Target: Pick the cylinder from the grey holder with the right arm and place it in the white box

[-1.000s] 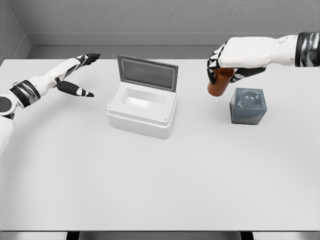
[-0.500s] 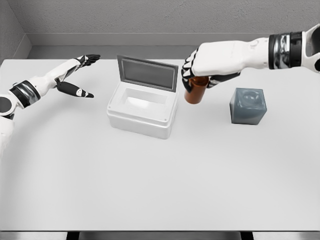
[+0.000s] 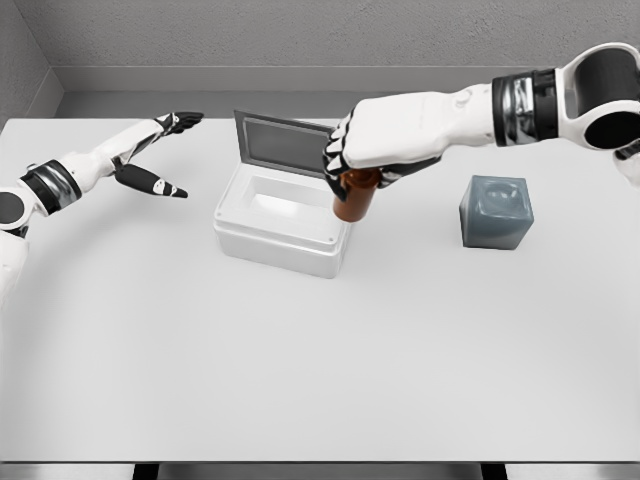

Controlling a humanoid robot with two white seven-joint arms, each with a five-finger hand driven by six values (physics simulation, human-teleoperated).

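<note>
Toward the far edge of the white table, a little left of its middle, sits the white box with its grey lid standing open at the back. Reaching in from the right side, the right hand has its fingers curled firmly around the top of the brown cylinder, which hangs upright below the palm. Lifted clear of the table, the cylinder is just at the box's right rim, apparently not yet over the opening. Nearer the right edge of the table, well apart from the hand, stands the grey holder, its round socket on top now empty. By the left edge, the left hand is held above the table with fingers spread, gripping nothing, away from the box. Judging from this, the first part of the job looks finished: the cylinder is out of the holder and has been carried most of the way across. What seems left is to bring it fully over the box's hollow, lower it inside and let the fingers release. Since the cylinder looks close to the rim and the raised lid, it probably needs care not to knock either.
</note>
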